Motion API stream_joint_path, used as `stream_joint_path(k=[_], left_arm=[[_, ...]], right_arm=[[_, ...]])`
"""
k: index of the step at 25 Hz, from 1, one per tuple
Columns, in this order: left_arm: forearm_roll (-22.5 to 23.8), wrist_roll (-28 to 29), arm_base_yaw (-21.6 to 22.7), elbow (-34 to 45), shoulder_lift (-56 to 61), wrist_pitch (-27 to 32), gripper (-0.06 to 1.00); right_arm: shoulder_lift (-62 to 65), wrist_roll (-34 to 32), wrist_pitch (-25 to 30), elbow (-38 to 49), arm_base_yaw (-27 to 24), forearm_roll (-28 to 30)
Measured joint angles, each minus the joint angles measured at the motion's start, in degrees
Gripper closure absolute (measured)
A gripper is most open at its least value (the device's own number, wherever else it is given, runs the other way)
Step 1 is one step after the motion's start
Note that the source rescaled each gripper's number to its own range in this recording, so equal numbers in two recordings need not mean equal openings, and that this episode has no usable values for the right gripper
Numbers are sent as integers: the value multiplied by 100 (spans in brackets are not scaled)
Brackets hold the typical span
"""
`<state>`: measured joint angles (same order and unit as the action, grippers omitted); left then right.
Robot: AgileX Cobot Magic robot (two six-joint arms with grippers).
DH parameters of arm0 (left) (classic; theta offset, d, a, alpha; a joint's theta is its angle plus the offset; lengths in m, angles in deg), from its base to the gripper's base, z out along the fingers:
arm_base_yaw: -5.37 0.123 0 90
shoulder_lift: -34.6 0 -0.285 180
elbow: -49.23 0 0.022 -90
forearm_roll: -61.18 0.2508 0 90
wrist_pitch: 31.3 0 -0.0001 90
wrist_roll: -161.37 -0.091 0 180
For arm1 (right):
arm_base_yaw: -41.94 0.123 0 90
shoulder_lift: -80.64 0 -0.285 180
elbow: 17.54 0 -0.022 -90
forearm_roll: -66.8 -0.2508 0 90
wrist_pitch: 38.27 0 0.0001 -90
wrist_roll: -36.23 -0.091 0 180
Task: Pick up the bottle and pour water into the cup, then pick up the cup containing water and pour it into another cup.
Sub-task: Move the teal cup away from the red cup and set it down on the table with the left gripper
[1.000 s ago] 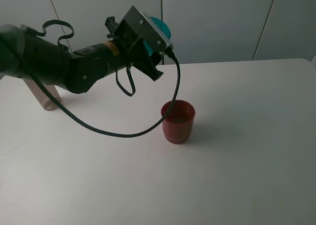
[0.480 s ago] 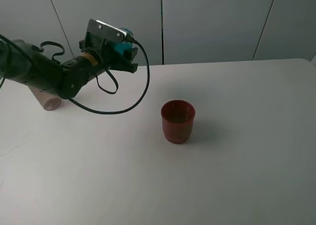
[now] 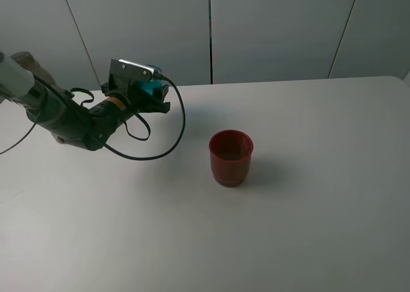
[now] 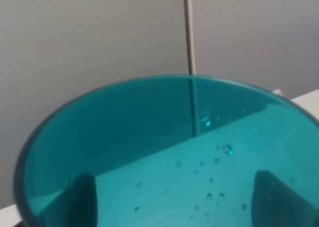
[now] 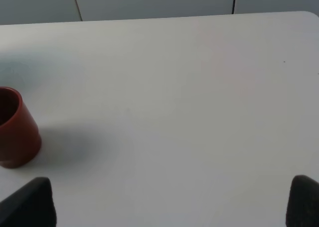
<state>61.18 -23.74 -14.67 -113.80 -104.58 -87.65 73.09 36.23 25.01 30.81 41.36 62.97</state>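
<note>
Two cups: teal cup (image 3: 152,79) pinched in left gripper (image 3: 154,90) jaws | red cup (image 3: 230,157) upright | right gripper (image 5: 169,207) jaws spread, apparently empty.

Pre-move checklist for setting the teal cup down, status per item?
1. Left gripper shut on the teal cup: ok, dark fingers press its wall on both sides in the left wrist view.
2. Teal cup poured out: ok, only droplets cling inside.
3. Red cup upright and clear of the left arm: ok, it stands apart at table centre.
4. Water level in red cup: cannot tell.
5. Bottle clear of the set-down path: cannot tell, only its top shows behind the left arm.
6. Right gripper out of the way: ok, open over bare table.
</note>
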Motion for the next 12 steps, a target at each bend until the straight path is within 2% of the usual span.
stream_joint_path(k=[12], left_arm=[[0, 23, 0, -453, -597, -84, 91]], right_arm=[[0, 0, 0, 0, 0, 0]])
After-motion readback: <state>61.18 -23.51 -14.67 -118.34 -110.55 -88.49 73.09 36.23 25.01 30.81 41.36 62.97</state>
